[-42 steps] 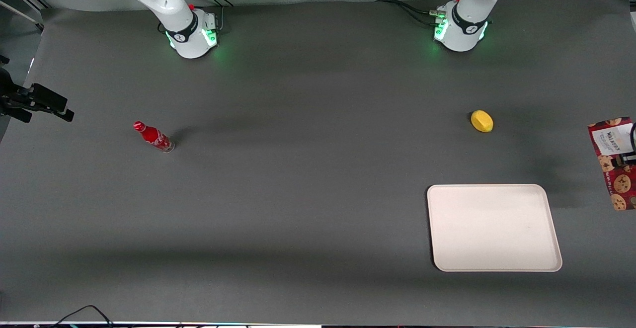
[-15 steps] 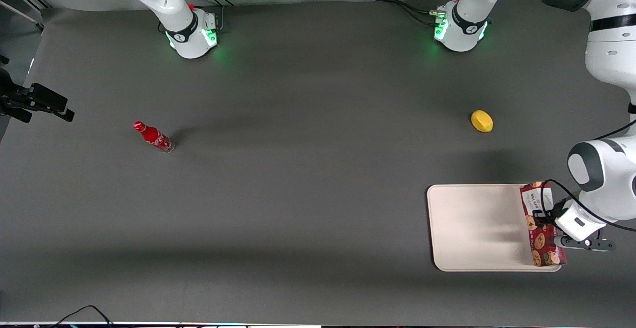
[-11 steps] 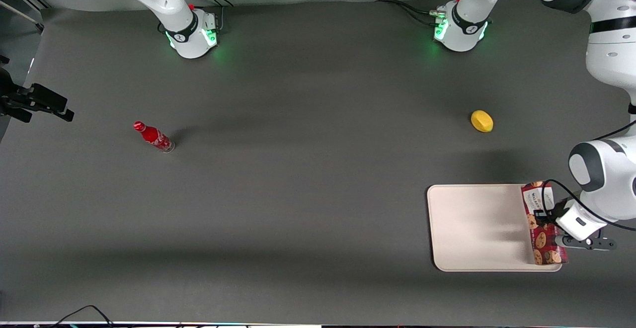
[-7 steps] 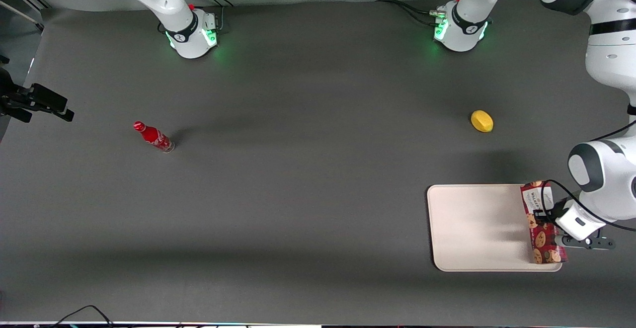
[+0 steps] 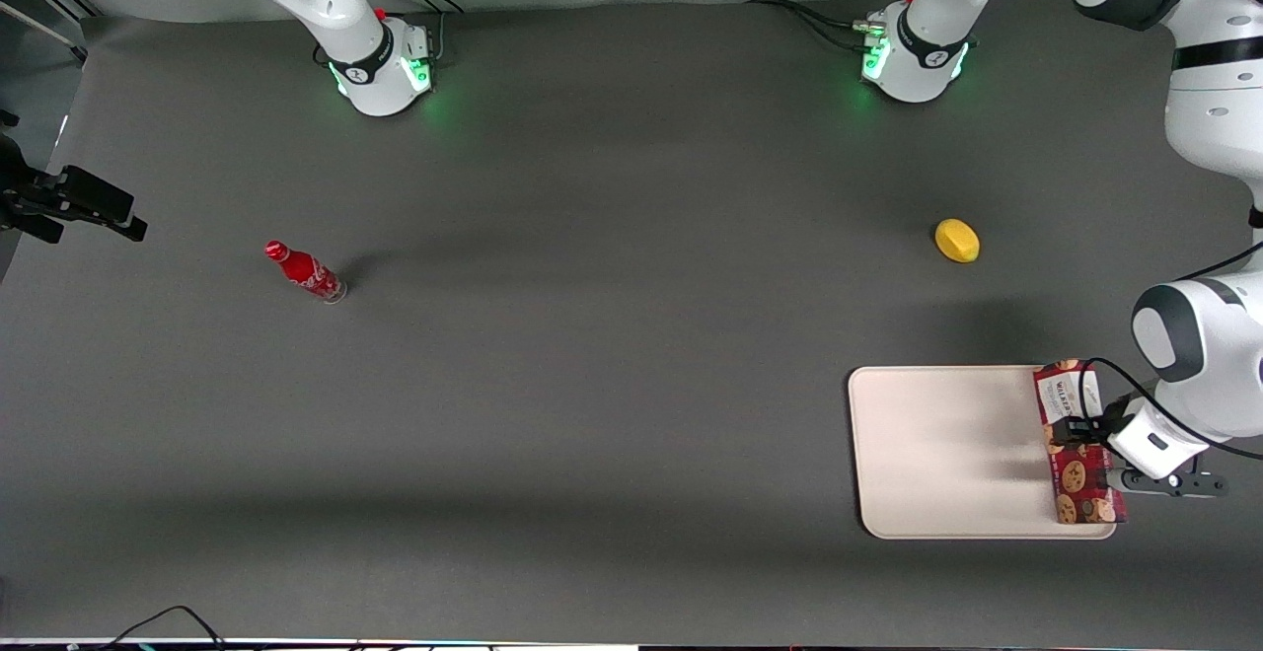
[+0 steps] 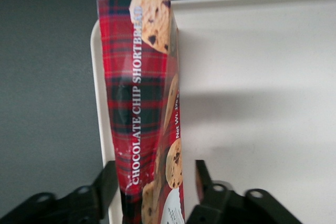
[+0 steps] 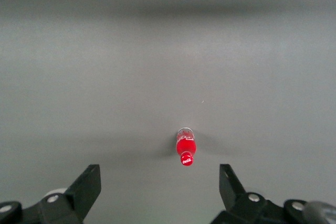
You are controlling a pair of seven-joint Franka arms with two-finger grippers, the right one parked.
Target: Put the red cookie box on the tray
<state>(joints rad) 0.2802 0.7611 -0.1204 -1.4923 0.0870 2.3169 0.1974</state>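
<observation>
Since the earliest frame, the red cookie box [image 5: 1077,444] has come from the working arm's edge of the surface [image 5: 592,385] to the tray [image 5: 947,454], and over the last second it has hardly shifted any more. It now lies along the tray's edge that is toward the working arm's end, with its white label end farther from the front camera and its cookie pictures nearer. In the left wrist view the red cookie box [image 6: 144,124] stands on its narrow side just inside the tray's rim [image 6: 102,145]; I cannot tell if it already rests on the tray or is a little above it.

The gripper [image 5: 1083,431] is at the middle of the box, on the side toward the working arm. In the left wrist view the gripper [image 6: 155,182] has one finger on each long side of the box; one finger [image 6: 110,182] presses against the box, while the second one seems a little apart from it, so the grip is just released.

Farther from the front camera than the tray, a yellow lemon [image 5: 957,240] lies alone on the surface. Toward the parked arm's end, well apart from all this, a small red bottle [image 5: 305,271] stands on the surface.
</observation>
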